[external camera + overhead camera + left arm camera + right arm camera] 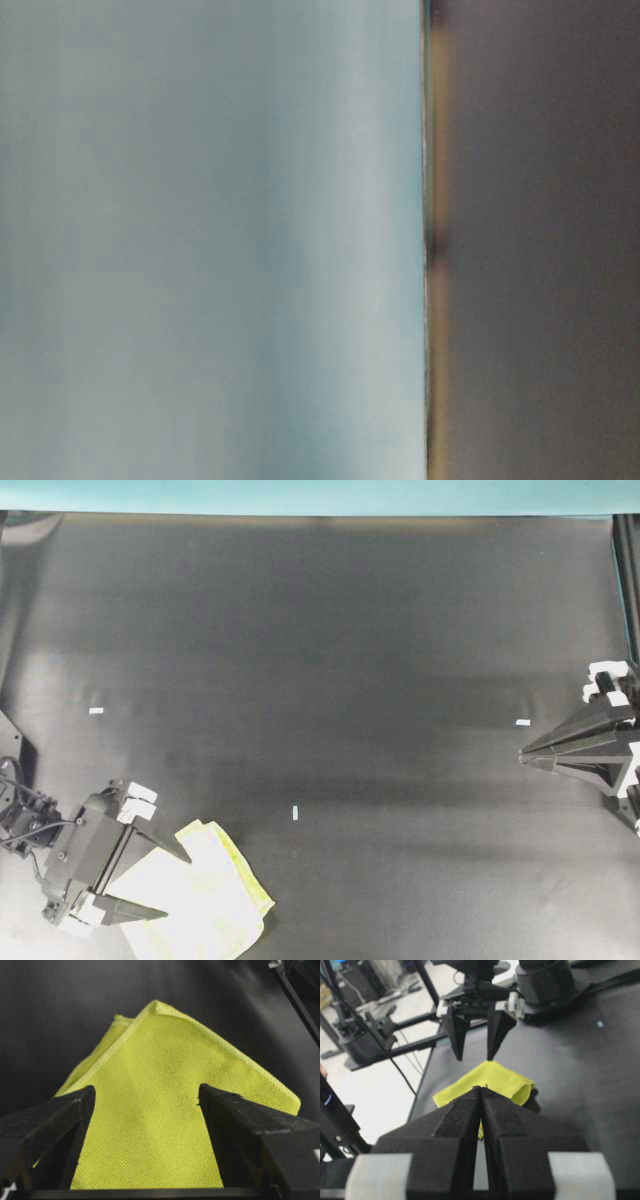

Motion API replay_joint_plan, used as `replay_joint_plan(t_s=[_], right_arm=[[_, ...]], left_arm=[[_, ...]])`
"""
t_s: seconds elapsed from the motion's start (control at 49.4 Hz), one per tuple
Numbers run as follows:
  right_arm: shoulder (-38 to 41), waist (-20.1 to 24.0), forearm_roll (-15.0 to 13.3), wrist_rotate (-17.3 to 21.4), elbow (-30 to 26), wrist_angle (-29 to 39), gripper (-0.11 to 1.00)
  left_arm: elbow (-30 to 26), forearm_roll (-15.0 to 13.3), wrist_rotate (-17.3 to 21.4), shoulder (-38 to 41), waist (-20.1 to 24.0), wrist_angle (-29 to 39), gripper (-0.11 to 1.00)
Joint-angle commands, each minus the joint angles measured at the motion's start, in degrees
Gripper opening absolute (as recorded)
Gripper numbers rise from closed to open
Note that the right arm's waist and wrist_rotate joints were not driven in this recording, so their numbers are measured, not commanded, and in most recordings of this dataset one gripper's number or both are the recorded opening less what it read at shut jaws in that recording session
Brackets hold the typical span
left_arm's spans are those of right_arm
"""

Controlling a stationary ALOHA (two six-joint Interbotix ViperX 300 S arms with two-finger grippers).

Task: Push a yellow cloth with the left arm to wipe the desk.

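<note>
The yellow cloth (pixel 210 900) lies folded on the black desk (pixel 330 660) at the front left corner. My left gripper (pixel 178 886) is open, and its two pointed fingers straddle the cloth's near part. In the left wrist view the cloth (pixel 165 1055) fills the space between the spread fingers of the left gripper (pixel 146 1092). I cannot tell whether the tips touch the cloth. My right gripper (pixel 522 755) is shut and empty at the right edge. The right wrist view shows its closed tips (pixel 481 1089), the cloth (pixel 507 1080) and the left gripper (pixel 475 1057) beyond.
Small white tape marks sit on the desk at the left (pixel 96 710), middle (pixel 295 813) and right (pixel 522 722). The desk's front left edge is close to the cloth. A teal strip (pixel 320 495) runs along the back edge. The table-level view is a blur.
</note>
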Motion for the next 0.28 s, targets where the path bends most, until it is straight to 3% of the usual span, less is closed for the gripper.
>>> replay_joint_plan(t_s=[0.0,0.263], right_arm=[[0.00,0.00,0.09,0.00,-0.09,-0.26,0.00],[-1.58,0.00,0.09,0.09,0.53,-0.18,0.00]], left_arm=[[-0.26,0.09,0.09,-0.53,0.00,-0.18,0.81],[-0.26,0.09,0.35,-0.62,0.09,-0.18,0.81]])
